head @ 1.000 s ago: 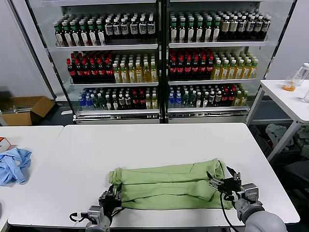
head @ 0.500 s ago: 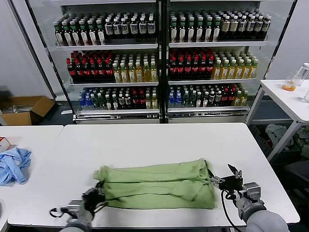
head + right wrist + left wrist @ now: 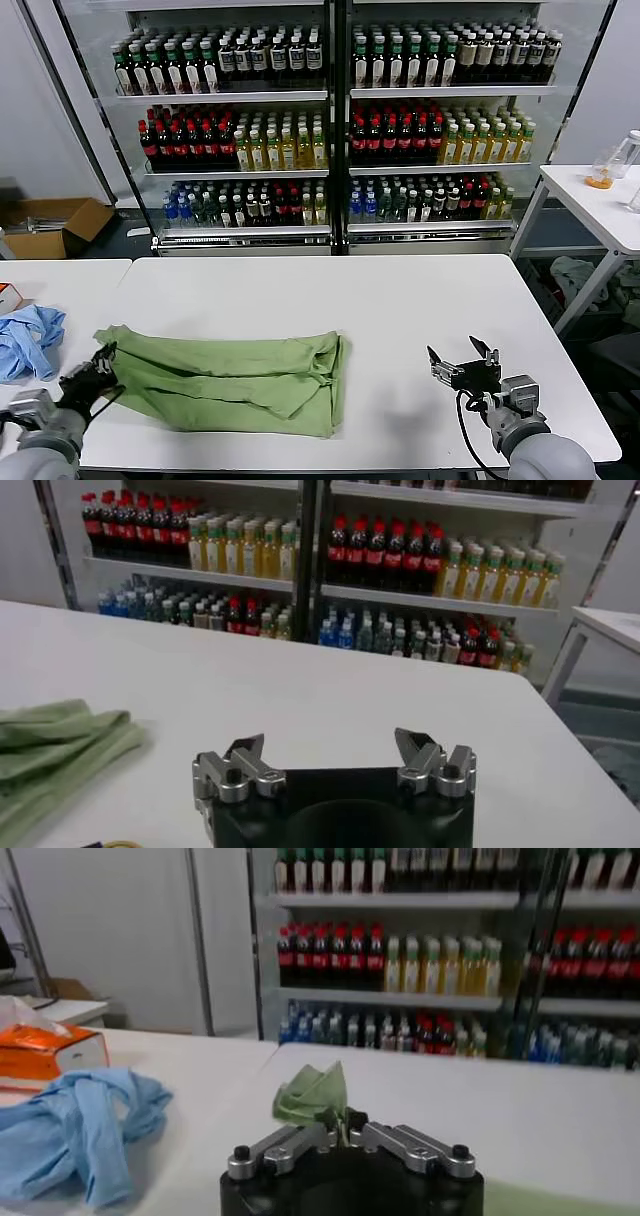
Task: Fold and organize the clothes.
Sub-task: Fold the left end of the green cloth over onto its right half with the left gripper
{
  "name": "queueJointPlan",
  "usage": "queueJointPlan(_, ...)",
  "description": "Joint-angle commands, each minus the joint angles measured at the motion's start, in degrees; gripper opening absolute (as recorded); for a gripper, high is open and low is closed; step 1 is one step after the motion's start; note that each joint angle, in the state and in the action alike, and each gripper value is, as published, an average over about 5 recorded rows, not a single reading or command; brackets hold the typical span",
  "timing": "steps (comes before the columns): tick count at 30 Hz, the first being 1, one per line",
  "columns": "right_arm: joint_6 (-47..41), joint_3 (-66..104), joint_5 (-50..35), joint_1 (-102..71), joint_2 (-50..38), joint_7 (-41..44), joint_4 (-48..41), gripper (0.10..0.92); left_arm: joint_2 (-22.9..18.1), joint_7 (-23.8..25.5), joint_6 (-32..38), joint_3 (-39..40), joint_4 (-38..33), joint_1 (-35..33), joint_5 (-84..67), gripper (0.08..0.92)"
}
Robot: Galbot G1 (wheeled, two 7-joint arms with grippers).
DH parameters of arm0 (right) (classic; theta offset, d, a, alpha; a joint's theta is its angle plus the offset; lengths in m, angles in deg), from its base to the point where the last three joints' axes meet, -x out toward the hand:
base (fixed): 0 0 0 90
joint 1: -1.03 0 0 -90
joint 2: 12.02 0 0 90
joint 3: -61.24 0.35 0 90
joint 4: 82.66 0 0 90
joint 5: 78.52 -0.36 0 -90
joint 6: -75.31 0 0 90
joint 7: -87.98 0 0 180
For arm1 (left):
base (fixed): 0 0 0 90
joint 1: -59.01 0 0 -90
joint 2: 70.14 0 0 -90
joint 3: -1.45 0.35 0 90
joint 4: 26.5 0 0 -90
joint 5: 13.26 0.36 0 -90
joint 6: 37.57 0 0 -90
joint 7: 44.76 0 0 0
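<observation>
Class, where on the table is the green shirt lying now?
In the head view the green shirt lies on the table's front left, pinched by the left hand, near the blue cloth.

Both arms end in rounded light-grey wrist housings carrying black mechanisms. The left pincer (image 3: 95, 366) is black and small-fingered, with a thin black cable looping beside it; from its wrist camera it shows a glossy black cylindrical body topped by two silver metal finger links (image 3: 285, 1145), each fixed with a black round-headed screw. The right pincer (image 3: 459, 361) has the same build: black pointed fingertips (image 3: 243, 747), silver links with black screws, a black rounded base, and a thin black cable trailing down to the grey forearm.
</observation>
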Motion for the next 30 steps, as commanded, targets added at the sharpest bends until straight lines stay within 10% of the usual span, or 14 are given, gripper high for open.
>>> queueJointPlan(1, 0.1, 0.1, 0.0, -0.1, -0.2, 0.0, 0.0, 0.823, -2.9, 2.2, -1.4, 2.4, -10.7, 1.0, -13.7, 0.113)
queueJointPlan(13, 0.3, 0.4, 0.1, -0.4, 0.1, 0.0, 0.2, 0.823, -9.1, 4.6, -0.5, 25.5, -12.3, 2.2, -7.9, 0.113)
queueJointPlan(30, 0.1, 1.8, 0.3, -2.2, 0.3, -0.1, 0.9, 0.823, -13.4, 5.4, 1.9, 46.3, 8.0, 11.4, 10.7, 0.115)
